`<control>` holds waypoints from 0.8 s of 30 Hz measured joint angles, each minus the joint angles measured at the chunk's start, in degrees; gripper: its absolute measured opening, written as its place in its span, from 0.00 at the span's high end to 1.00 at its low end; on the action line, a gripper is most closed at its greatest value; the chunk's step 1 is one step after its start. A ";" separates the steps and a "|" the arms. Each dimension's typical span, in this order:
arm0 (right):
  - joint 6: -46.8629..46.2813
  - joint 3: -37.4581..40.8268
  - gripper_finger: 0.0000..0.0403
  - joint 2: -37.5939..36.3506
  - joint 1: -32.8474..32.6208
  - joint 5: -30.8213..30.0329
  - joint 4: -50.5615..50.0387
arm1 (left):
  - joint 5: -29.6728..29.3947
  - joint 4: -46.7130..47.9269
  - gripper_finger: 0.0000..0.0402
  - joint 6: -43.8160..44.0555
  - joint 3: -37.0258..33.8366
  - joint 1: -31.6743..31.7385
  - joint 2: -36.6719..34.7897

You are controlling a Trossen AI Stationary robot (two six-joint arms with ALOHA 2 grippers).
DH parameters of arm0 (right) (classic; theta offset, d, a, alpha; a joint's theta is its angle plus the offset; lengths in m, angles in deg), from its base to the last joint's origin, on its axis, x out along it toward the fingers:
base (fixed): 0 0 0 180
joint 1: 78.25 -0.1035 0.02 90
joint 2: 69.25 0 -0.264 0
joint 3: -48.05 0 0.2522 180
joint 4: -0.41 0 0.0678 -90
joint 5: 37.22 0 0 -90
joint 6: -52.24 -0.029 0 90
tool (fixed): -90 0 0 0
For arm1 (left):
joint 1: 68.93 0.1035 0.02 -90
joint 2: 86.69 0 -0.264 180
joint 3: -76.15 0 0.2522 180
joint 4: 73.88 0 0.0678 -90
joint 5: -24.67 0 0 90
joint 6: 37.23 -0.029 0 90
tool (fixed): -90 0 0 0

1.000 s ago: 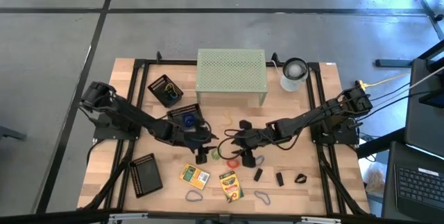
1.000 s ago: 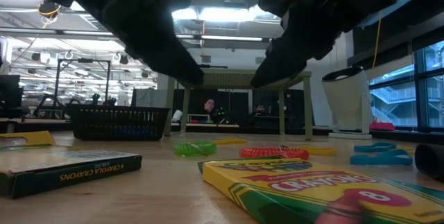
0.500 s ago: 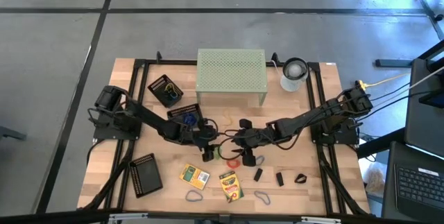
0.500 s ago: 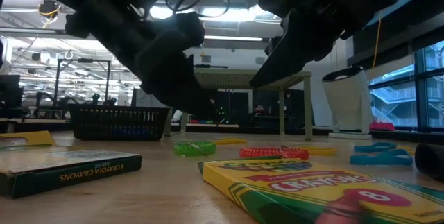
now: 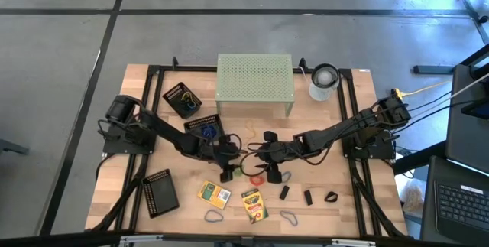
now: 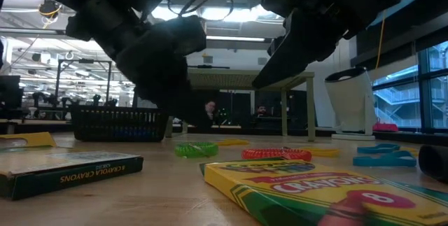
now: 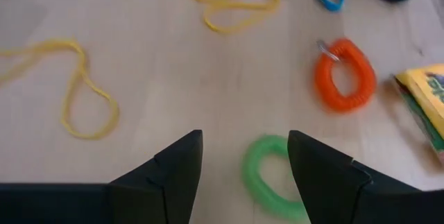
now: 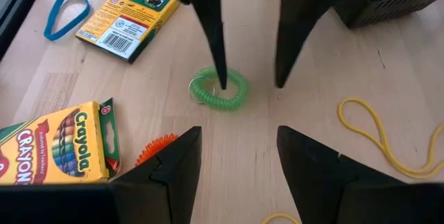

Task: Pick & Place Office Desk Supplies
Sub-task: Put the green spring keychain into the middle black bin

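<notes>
The left gripper [image 8: 246,78] hangs with jaws half open and empty over the small green coiled plastic loop [image 8: 219,89] on the worktop; lower straight, straddling one side of its ring, then close gently; the right gripper [image 8: 232,144] waits near, open, empty.

Coil loop [image 8: 219,89] between both claws mid-table, crayon boxes [image 5: 215,194] nearer front edge, riser [image 5: 255,83] behind
</notes>
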 joint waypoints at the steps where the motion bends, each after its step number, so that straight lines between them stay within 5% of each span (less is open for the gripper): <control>1: 0.02 0.00 0.52 0.00 0.00 0.00 0.01 | 0.22 0.39 0.48 0.19 0.00 -0.05 0.25; 13: 1.29 0.00 0.52 -0.07 0.00 0.00 0.05 | 0.74 0.04 0.53 -1.89 0.18 0.07 3.94; 24: 1.31 0.00 0.52 -0.07 0.00 -1.51 0.05 | -0.10 0.60 0.81 -9.00 0.13 0.02 3.85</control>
